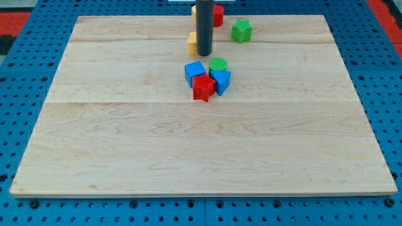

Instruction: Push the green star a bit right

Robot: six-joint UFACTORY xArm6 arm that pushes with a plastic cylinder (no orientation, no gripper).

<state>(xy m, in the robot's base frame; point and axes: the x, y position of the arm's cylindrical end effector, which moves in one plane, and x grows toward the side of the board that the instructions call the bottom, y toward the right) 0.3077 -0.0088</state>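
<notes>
Since the green star (pixel 241 30) sits near the desk's (pixel 125 157) top edge, just right of my tip (pixel 204 53), which is a bare rod with no hand, I should nudge its left face gently rightward.

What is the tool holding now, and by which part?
Nothing is held: the tool is a plain rod. My tip rests beside the yellow block, at the view's left of the green star.

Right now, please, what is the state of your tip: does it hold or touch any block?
My tip: a bare rod, holds nothing; it stands beside the yellow block, left of the green star-shaped block; contact cannot be told.
</notes>
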